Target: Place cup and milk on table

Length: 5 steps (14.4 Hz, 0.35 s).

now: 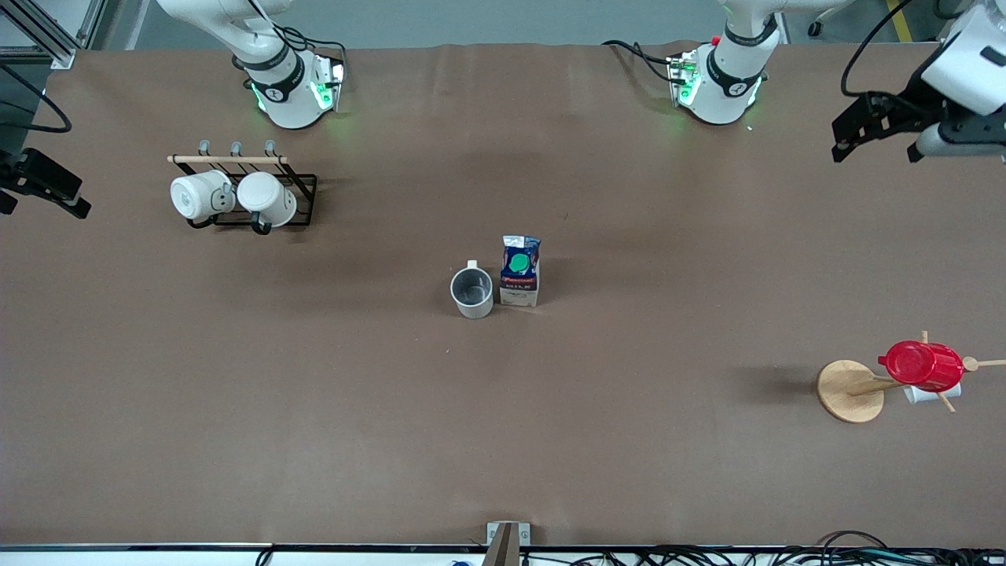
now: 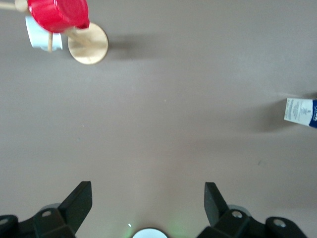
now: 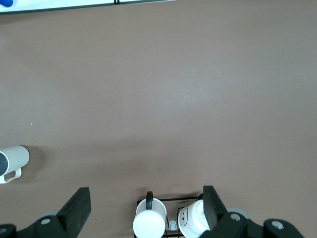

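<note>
Front view – table: large flat tabletop w/ matte brown, paper-like surface (image 1: pixel 629 440); both arm bases stand along its edge farthest from the front camera.
Front view – cup: cream-white mug w/ dark grey inside and one handle (image 1: pixel 471 292), upright on the table near its middle, mouth up, handle turned toward the arm bases.
Front view – milk: small carton w/ blue and red top, round green cap, white sides (image 1: pixel 520 271), upright just beside the cup, toward the left arm's end; narrow gap, not touching.
Front view – rack: black wire mug rack w/ wooden rail (image 1: pixel 259 189) toward the right arm's end, carrying two white mugs (image 1: pixel 232 196) on their sides.
Front view – mug tree: wooden stand w/ round base (image 1: pixel 850 391) toward the left arm's end, nearer the front camera than the milk; red cup (image 1: pixel 923 365) hangs on it.
Front view – left gripper (image 1: pixel 879 149): up in the air over the table edge at the left arm's end, fingers spread, holding nothing.
Front view – right gripper (image 1: pixel 35 192): at the frame edge by the right arm's end; fingers' state not readable here.
Left wrist view: left gripper fingers (image 2: pixel 79 201) wide apart, bare table between; mug tree, red cup and an end of the milk carton in view.
Right wrist view: right gripper fingers (image 3: pixel 78 204) wide apart, empty, over the rack; cup at frame edge.
</note>
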Tool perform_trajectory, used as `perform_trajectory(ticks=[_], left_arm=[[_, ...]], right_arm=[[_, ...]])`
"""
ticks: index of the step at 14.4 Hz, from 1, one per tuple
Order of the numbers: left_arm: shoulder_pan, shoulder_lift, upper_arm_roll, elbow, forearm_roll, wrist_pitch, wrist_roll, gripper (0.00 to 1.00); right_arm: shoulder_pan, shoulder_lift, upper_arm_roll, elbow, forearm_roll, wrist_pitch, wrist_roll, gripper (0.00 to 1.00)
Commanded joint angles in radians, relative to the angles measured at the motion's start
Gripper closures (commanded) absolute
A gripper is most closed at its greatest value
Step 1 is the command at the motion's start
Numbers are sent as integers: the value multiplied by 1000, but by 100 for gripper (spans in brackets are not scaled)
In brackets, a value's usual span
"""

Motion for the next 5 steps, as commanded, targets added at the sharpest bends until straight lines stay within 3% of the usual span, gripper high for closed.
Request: perform_trajectory(ticks=[1,5], left_arm=[[-8,-56,11,-56,-19,16,16,0],[-6,-39,10,-27,-8,13,13,0]], right_arm=[[3,7,5,19,-36,-14,-18,0],[-12,7,10,18,-38,-14,-19,0]])
